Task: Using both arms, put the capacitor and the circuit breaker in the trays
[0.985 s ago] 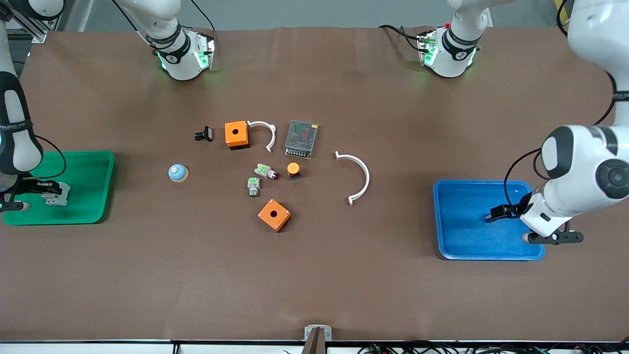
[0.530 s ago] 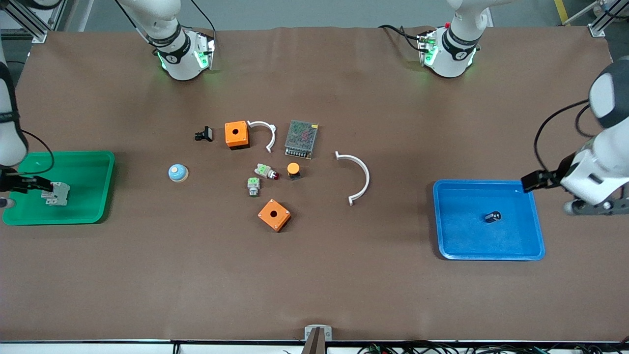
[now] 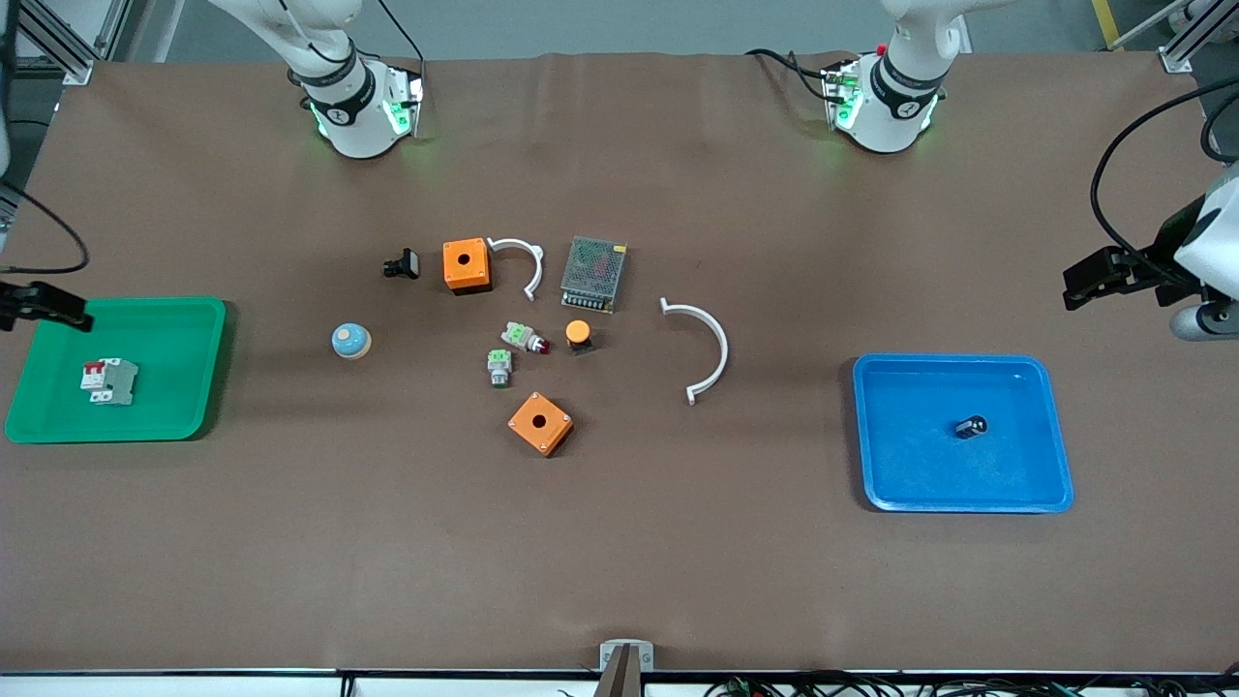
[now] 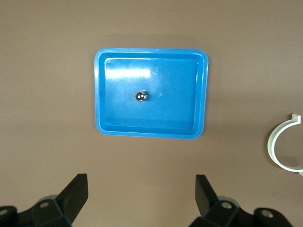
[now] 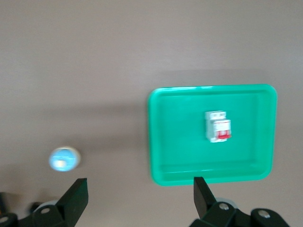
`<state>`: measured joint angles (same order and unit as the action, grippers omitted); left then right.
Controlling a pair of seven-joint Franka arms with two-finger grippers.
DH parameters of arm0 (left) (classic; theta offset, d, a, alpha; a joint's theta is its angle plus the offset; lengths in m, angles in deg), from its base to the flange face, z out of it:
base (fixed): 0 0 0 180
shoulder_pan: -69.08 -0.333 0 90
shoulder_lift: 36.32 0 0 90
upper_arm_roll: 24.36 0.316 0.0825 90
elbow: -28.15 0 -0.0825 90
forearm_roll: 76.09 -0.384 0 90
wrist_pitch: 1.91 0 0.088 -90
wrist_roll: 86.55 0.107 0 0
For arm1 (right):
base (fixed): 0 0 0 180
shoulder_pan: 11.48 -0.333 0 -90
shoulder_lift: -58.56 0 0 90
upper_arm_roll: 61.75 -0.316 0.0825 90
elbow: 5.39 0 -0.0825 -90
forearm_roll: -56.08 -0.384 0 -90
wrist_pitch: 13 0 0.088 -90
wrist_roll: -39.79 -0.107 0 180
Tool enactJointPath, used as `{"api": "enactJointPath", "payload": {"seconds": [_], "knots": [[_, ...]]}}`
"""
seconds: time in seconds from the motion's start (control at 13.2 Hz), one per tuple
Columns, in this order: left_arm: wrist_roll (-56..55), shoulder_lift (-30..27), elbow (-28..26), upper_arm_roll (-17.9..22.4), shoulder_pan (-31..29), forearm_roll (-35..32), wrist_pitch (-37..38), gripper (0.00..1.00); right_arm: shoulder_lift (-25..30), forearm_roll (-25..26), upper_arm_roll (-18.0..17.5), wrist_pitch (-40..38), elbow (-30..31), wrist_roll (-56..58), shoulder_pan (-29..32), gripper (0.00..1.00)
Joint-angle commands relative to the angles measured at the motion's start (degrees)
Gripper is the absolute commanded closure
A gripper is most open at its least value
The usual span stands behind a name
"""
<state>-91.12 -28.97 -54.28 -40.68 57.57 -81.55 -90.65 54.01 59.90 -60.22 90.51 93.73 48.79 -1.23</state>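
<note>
The capacitor [image 3: 971, 426] lies loose on the floor of the blue tray [image 3: 1055, 484] at the left arm's end of the table [image 3: 619, 561], roughly in the tray's middle, with bare blue all around it. From the left wrist its shiny silvery top [image 4: 141, 96] catches the light.

The left gripper [image 3: 1094, 276] hangs high over the bare table at about one o'clock from the blue tray, off its rim. Its fingers [image 4: 75, 194] stand wide apart with nothing between them.

The circuit breaker [image 3: 108, 379] lies flat in the green tray [image 3: 203, 387] at the right arm's end of the table, its two red levers on the end toward the robots' bases. It rests apart from the tray's walls.

The right gripper [image 3: 44, 305] hangs over the tray's rim at about eleven o'clock from the breaker. Its fingers [image 5: 78, 194] are spread wide and hold nothing.

Between the two trays sits a cluster of loose parts. An orange box [image 3: 466, 265] lies beside a small white curved clip [image 3: 523, 261] and a metal mesh module [image 3: 593, 274]. At nine o'clock from that box is a black clip-like part [image 3: 402, 263]. Nearer the front camera are two grey-green push-button parts [image 3: 523, 337] [image 3: 498, 367], an orange-capped black button [image 3: 578, 335], a second orange box [image 3: 540, 423] and a blue dome [image 3: 350, 340]. A larger white curved clip [image 3: 711, 344] lies toward the blue tray.
</note>
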Motion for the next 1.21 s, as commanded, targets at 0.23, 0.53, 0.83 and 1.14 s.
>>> {"api": "enactJointPath", "payload": {"seconds": [0.23,0.53,0.83,1.14], "knots": [[1.1,-6.0,-6.2,8.9,9.6,1.6,0.7,0.0,0.8,-5.6,0.8,-4.6,-4.0,-9.6,-7.7,0.01],[1.2,-7.3,-6.9,9.2,8.4,3.2,0.8,0.0,0.4,-4.6,0.8,-8.4,-11.6,-9.0,-8.4,0.0],[1.3,-7.0,-6.8,9.2,8.0,4.0,0.8,0.0,0.7,-4.4,1.4,-10.4,-13.2,-8.9,-7.4,0.0],[1.4,-6.7,-6.6,9.1,8.0,4.4,0.8,0.0,0.5,-4.7,1.0,-11.1,-17.4,-8.8,-6.6,0.0]]}}
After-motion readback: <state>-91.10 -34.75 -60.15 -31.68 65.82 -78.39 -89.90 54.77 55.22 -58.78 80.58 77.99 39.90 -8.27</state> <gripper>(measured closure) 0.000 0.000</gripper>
